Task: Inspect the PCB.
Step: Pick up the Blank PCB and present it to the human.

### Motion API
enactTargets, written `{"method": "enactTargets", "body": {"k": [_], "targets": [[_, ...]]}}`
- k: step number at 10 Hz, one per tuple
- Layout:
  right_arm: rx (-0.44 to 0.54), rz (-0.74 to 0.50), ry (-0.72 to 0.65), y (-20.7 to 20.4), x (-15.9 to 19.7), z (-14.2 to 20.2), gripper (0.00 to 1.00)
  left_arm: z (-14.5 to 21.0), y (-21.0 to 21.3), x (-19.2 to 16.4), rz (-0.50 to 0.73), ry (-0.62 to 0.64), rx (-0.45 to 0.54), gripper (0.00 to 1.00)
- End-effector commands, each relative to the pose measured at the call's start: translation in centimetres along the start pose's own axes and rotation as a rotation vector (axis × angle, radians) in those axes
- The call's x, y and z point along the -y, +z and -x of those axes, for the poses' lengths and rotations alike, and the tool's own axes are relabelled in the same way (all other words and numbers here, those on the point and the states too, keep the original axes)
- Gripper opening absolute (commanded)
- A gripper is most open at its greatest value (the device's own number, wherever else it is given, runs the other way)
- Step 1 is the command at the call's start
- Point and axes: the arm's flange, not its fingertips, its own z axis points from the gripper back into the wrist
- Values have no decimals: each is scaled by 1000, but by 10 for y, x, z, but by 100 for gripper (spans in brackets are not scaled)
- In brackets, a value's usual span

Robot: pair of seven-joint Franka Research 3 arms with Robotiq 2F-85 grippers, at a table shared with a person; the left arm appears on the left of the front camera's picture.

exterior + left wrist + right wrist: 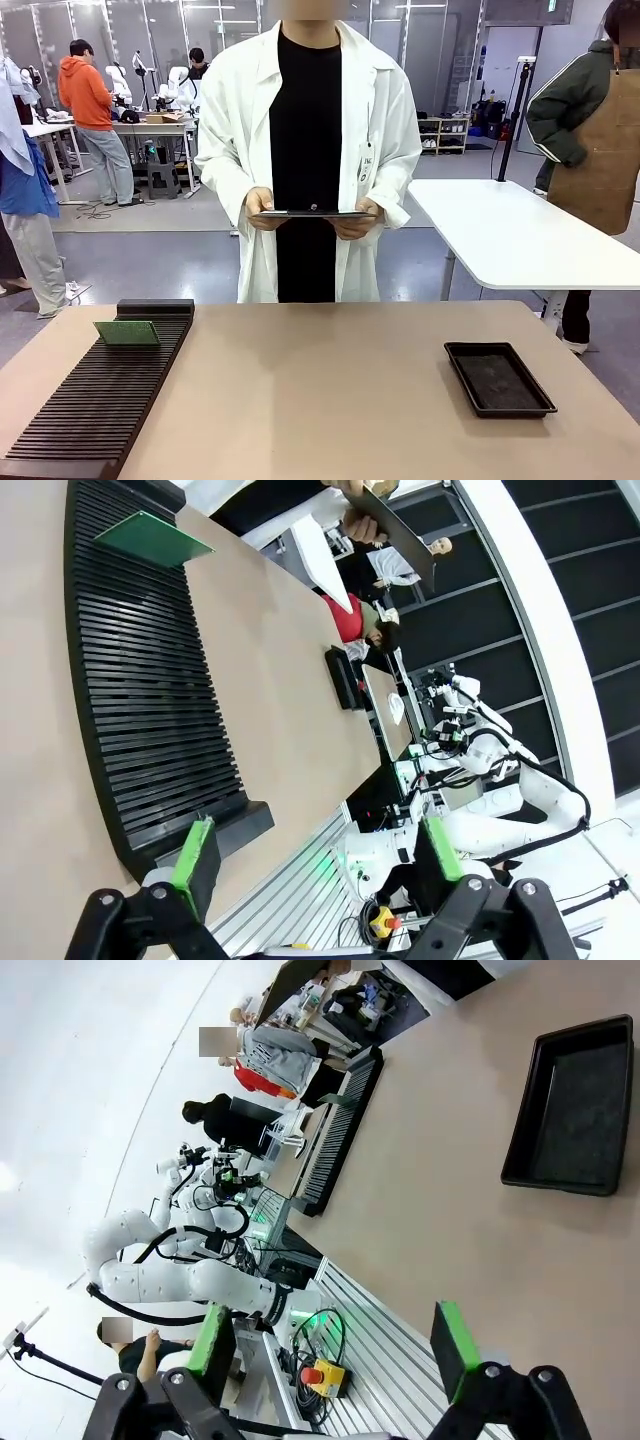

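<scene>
PCB point(127, 332): standing in slotted rack point(100, 400), far end. Tray point(498, 378): on desk point(320, 400). Left hand point(315, 845), right hand point(331, 1345): wide open, holding nothing.

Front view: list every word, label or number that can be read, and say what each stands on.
No text reads clearly.
The dark print on the white coat: too small to read.
The pale markings on the PCB: too fine to read.
The green sign at the top edge: blurred.
</scene>
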Motion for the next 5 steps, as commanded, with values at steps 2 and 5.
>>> {"method": "enactTargets", "body": {"k": [2, 5], "targets": [[3, -11, 20, 1, 0, -2, 100, 0, 0, 0, 0, 0, 0, 100], [3, -11, 20, 1, 0, -2, 100, -41, -37, 81, -387, -344, -121, 100]]}}
